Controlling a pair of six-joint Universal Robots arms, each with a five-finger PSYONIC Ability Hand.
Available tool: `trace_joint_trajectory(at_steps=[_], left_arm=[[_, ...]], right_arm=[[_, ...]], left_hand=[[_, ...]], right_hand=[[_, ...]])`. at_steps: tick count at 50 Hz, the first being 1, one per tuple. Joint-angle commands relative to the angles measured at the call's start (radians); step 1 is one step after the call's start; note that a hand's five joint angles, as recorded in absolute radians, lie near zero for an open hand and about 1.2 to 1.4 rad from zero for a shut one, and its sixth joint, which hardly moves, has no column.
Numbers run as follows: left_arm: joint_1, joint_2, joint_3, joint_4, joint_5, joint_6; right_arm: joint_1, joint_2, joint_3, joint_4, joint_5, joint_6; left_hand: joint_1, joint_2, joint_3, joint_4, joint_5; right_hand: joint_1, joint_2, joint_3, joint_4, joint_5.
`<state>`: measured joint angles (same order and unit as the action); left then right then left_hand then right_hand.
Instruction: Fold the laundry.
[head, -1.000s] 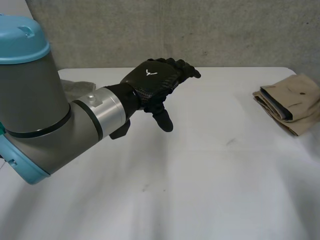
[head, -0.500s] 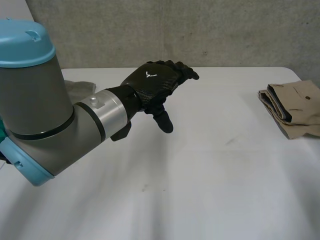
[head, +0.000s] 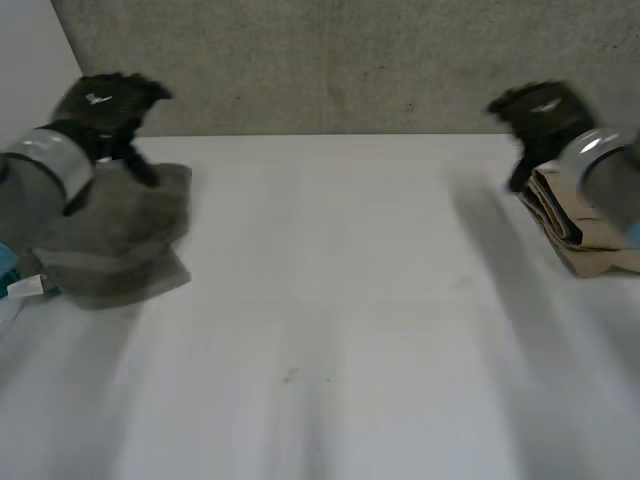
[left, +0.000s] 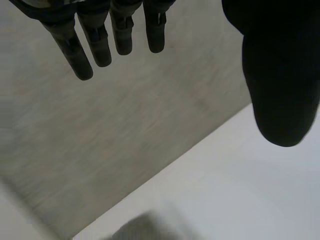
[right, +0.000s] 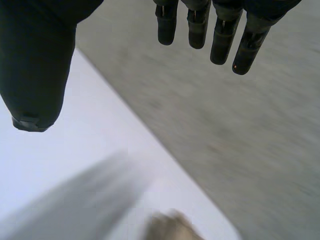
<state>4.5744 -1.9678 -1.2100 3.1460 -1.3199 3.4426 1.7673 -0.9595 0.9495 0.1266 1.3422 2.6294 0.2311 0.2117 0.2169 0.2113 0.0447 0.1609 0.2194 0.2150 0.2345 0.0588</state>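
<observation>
Grey-green cloth (head: 120, 235) lies crumpled at the table's (head: 330, 330) left edge. Judge it soft, light and limp: take hold at a corner or along a hem, not mid-panel. A tan garment (head: 590, 225), already folded flat, sits at the table's right edge. Your left hand (head: 100, 100) hovers above the table's left rear corner, fingers (left: 97, 42) straight and released, grasping nothing. Your right hand (head: 540, 110), above the right rear corner, is likewise released.
</observation>
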Motion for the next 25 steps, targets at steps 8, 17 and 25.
trace_joint_trajectory(at_steps=[8, 17, 25], left_arm=[[0.215, -0.359, 0.09, 0.077, 0.053, 0.47], [0.219, -0.441, 0.121, 0.115, 0.002, 0.537], [0.078, -0.343, 0.104, 0.149, -0.096, 0.42]], right_arm=[[0.198, -0.07, 0.425, -0.117, -0.003, -0.025], [0.176, -0.091, 0.511, -0.148, -0.005, -0.034], [0.17, -0.137, 0.548, -0.148, -0.003, -0.034]], left_hand=[[-0.012, 0.007, 0.002, 0.008, 0.0], [1.108, 1.127, 1.122, 1.127, 1.12], [1.165, 1.185, 1.179, 1.185, 1.177]], right_hand=[[0.014, -0.045, -0.04, -0.06, -0.059], [0.014, -0.045, -0.04, -0.06, -0.059], [0.014, -0.045, -0.04, -0.06, -0.059]])
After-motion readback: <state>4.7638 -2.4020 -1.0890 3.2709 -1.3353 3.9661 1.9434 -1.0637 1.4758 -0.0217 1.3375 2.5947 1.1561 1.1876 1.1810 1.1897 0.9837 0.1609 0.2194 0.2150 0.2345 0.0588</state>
